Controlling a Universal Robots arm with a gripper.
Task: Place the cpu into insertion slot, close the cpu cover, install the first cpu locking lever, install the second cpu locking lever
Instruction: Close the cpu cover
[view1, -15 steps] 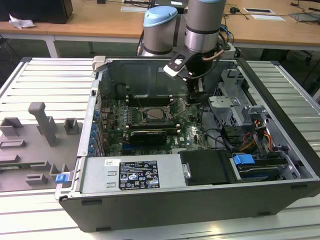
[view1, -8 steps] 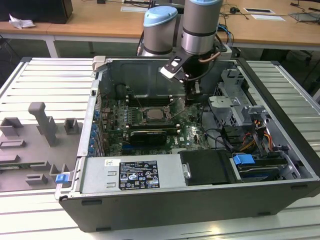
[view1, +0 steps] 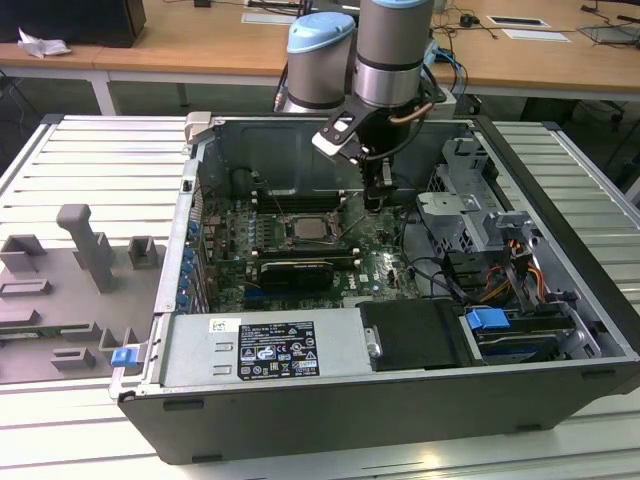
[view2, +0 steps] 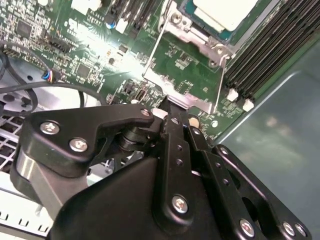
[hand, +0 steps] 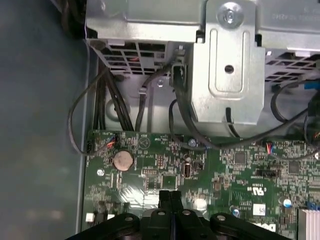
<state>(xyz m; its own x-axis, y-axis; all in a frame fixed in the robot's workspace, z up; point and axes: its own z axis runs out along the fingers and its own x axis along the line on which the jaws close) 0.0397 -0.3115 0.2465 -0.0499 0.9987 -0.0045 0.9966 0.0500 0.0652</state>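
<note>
The cpu (view1: 308, 227) (view2: 225, 12), a dull silver-beige square, lies in the insertion slot (view1: 331, 240) on the green motherboard (view1: 385, 265). The silver cpu cover (view2: 197, 42) lies flat around the chip as a frame. Thin metal levers stick up and out from that frame. My gripper (view1: 377, 198) hangs just above the board, off the socket towards the exterior view's right. In both wrist views its black fingers (hand: 170, 194) are pressed together with nothing between them. The gripper (view2: 167, 104) has its tips close to a silver tab at the levers' ends.
Long black memory slots (view2: 270, 45) flank the socket. A long black card (view1: 295, 272) lies in front of it. A metal drive cage (hand: 230, 60) and black cables (hand: 105, 100) stand close beside the gripper. The case wall (view2: 280, 130) is near. Grey fixtures (view1: 85, 245) sit outside the case.
</note>
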